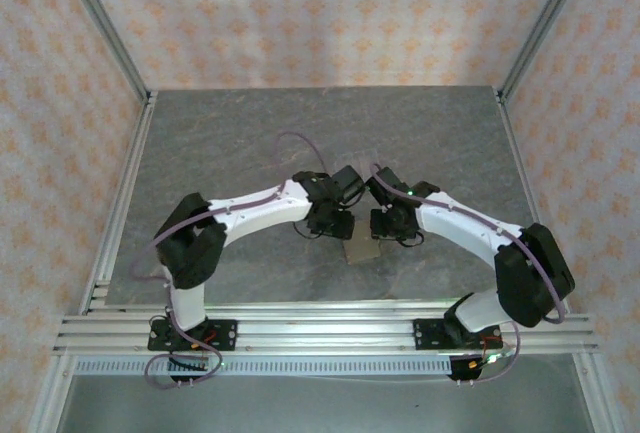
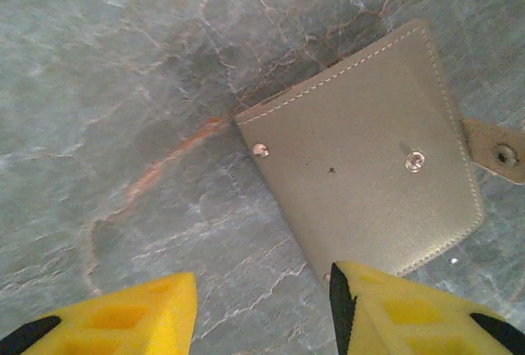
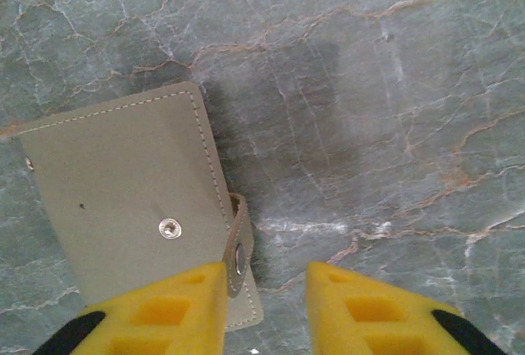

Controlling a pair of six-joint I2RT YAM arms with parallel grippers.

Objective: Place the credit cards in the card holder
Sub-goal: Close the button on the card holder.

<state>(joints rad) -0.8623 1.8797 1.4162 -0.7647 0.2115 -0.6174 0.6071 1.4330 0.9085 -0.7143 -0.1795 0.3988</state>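
The tan card holder (image 2: 369, 166) lies flat on the grey marbled worktop (image 2: 123, 84). In the top view it sits at the centre of the frame, just below where the two arms meet. Its stitched outer face is up, with small metal studs showing. A short snap strap (image 3: 238, 248) sticks out loose from one side edge.

In the left wrist view the card holder fills the right half of the frame. The left gripper (image 2: 262, 318) is at the bottom edge with its yellow fingers spread and bare worktop between them. The right-hand finger sits at the holder's near corner.

In the right wrist view the holder lies at the lower left. The right gripper (image 3: 267, 310) is spread too, pinching nothing, and its left-hand finger is just beside the strap.
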